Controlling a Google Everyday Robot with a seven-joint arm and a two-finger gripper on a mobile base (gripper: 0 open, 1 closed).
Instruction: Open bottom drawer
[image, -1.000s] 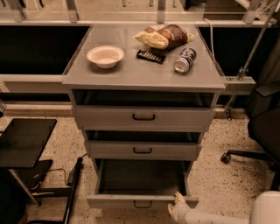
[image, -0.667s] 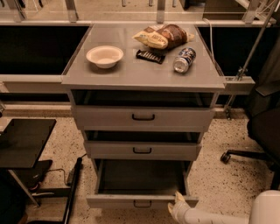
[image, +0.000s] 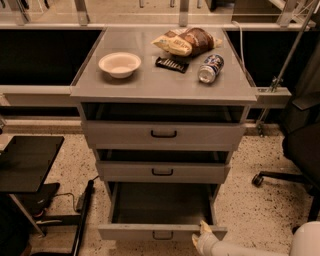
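The grey metal bottom drawer (image: 150, 232), with its flat front and small dark bar handle (image: 162, 235), is seen at the foot of a grey metal cabinet (image: 240, 122). It is pulled well out towards the camera, so that its dark interior is exposed from above. The pale two-finger gripper (image: 202, 234) is placed at the right end of the drawer's front, touching its top edge, on the end of a white arm (image: 240, 248) entering from the lower right corner. Whether it is clamped on the front or merely set against it cannot be told.

Above, the mid-sized grey drawer front (image: 162, 171) and the widest grey drawer front (image: 164, 134) are each seen standing slightly out, with a dark gap left over each. On the flat cabinet top, a shallow white bowl (image: 120, 64) is set at the left. A flat black packet (image: 172, 64) is laid near the middle, and a silver and blue can (image: 210, 68) is laid on its side to the right of it. A crinkled yellow and brown snack bag (image: 187, 41) is placed behind them.

On the speckled floor (image: 255, 210), a black wheeled office chair (image: 300, 150) is seen to the right of the cabinet. A low black square table (image: 27, 162) is seen to the left.
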